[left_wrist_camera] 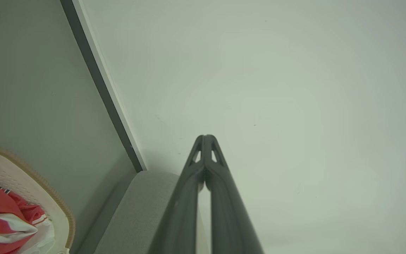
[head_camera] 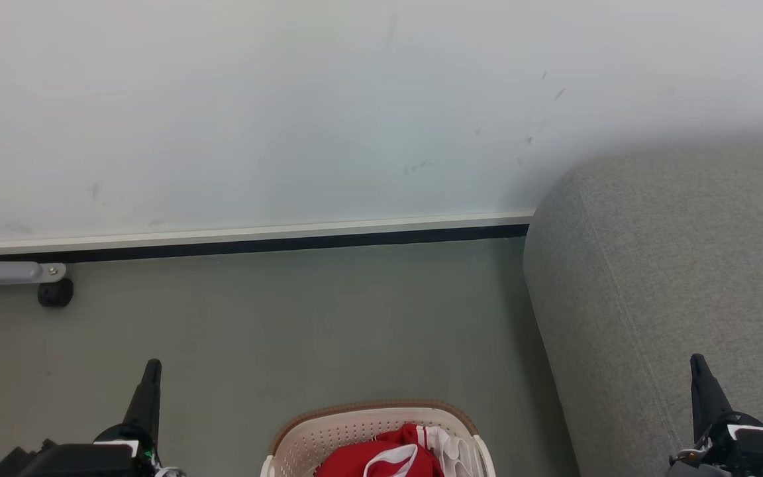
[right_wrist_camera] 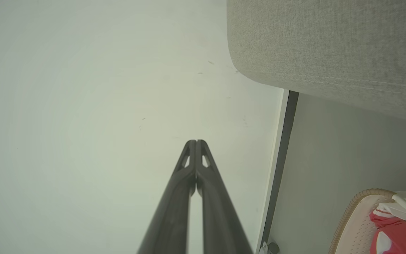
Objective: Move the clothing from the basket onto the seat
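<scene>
Clothing (head_camera: 381, 458): soft, light; half cropped, so I'd probably pinch its top red fold.
Claws: my left claw (left_wrist_camera: 205, 137) and right claw (right_wrist_camera: 196, 141) both pressed together, empty.

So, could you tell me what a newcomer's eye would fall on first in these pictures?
The red clothing in the cream basket, bottom centre of the head view, is the one bright colour. The grey sofa bulks at the right, and the left hand and right hand sit shut and empty in the lower corners.
</scene>
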Tool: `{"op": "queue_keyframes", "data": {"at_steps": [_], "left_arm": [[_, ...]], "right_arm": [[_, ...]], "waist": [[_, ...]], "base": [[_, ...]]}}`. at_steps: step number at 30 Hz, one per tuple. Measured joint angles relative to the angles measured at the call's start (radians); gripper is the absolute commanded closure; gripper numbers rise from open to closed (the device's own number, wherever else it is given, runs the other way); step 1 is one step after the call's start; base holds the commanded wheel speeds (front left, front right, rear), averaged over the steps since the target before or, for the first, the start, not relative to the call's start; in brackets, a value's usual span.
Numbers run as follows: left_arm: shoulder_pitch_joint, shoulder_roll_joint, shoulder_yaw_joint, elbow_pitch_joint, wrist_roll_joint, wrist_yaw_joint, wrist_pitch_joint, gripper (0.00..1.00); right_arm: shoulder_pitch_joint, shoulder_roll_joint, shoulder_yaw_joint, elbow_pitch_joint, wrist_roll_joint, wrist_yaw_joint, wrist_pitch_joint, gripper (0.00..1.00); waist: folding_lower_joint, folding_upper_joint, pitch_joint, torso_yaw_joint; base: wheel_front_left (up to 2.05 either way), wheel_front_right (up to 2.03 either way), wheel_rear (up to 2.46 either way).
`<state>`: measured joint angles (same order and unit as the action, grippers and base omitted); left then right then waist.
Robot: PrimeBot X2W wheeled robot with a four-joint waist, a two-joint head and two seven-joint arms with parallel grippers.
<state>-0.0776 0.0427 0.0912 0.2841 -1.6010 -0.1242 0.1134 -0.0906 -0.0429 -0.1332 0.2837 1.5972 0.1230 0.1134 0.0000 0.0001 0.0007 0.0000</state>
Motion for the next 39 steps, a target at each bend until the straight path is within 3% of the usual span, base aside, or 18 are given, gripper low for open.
{"op": "queue_keyframes", "data": {"at_steps": [10,11,27,39], "left_arm": [[0.000,0.000,0.000,0.000,0.000,0.000,0.000,1.00],[0.000,0.000,0.000,0.000,0.000,0.000,0.000,0.00],[0.048,-0.012,-0.042,0.046,0.014,0.002,-0.035,0.00],[0.041,-0.011,-0.071,0.031,0.134,0.020,-0.075,0.00]], "right_arm": [[0.000,0.000,0.000,0.000,0.000,0.000,0.000,1.00],[0.000,0.000,0.000,0.000,0.000,0.000,0.000,0.00],[0.049,0.021,0.020,0.046,-0.015,-0.004,-0.036,0.00],[0.051,0.020,0.037,0.013,-0.114,-0.039,-0.075,0.00]], "waist": [[0.0000,0.0000,0.000,0.000],[0.0000,-0.0001,0.000,0.000],[0.0000,0.0000,0.000,0.001],[0.0000,0.0000,-0.001,0.002]], "base": [[0.00,0.00,0.00],[0.00,0.00,0.00],[0.00,0.00,0.00],[0.00,0.00,0.00]]}}
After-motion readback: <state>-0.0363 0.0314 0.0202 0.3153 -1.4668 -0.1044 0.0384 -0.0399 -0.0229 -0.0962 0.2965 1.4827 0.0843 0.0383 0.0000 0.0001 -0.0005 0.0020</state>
